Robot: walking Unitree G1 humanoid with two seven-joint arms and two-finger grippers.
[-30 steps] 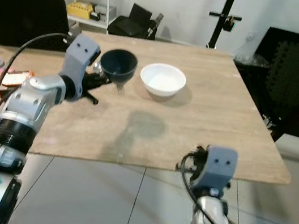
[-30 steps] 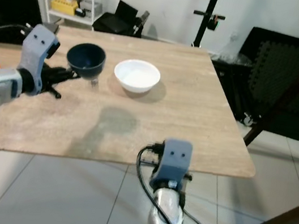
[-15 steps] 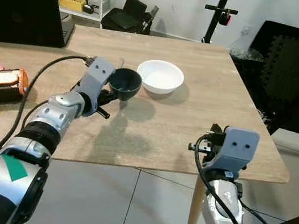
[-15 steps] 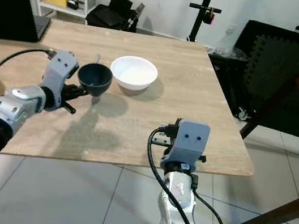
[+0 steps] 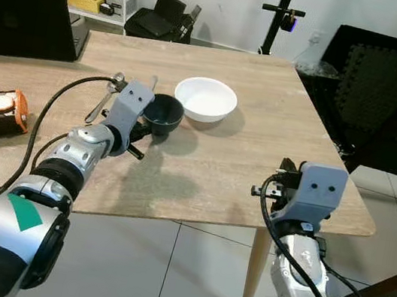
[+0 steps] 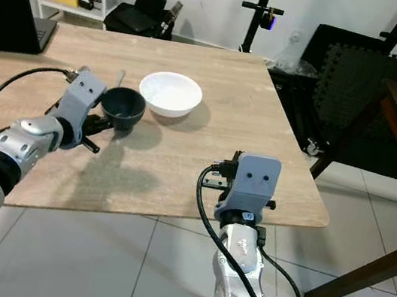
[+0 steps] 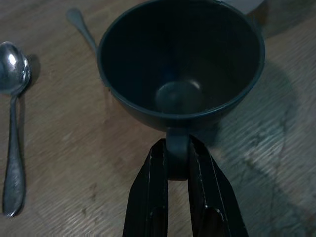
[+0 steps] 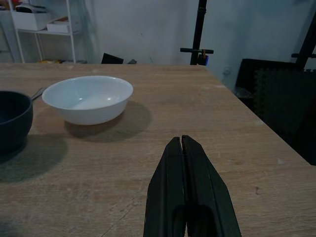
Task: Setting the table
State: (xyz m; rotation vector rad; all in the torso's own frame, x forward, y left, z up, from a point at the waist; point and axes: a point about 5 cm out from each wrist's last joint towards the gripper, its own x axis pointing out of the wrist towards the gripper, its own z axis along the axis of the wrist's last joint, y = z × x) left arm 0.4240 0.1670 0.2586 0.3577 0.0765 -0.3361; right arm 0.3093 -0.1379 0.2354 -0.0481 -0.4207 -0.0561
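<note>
Two pincers: right pincer (image 8: pixel 182 173) pressed together, idle at the near table (image 5: pixel 259 151) edge. Left pincer (image 7: pixel 177 163) pinches the dark cup's (image 5: pixel 164 110) handle, cup low beside the white bowl (image 5: pixel 205 98), likely for placement. Spoons (image 7: pixel 12 123) just beyond.

The cup (image 7: pixel 180 64) pinched in the left hand (image 7: pixel 177 163) is dark blue-grey inside and out, and the bowl (image 5: pixel 205 98) just beyond it is plain white. The surface (image 5: pixel 261 136) is pale beige wood grain; the spoon (image 7: pixel 12 123) beside the cup is shiny silver. Both hands have black fingers (image 8: pixel 183 192), on grey-and-silver arms (image 5: pixel 76 151).
</note>
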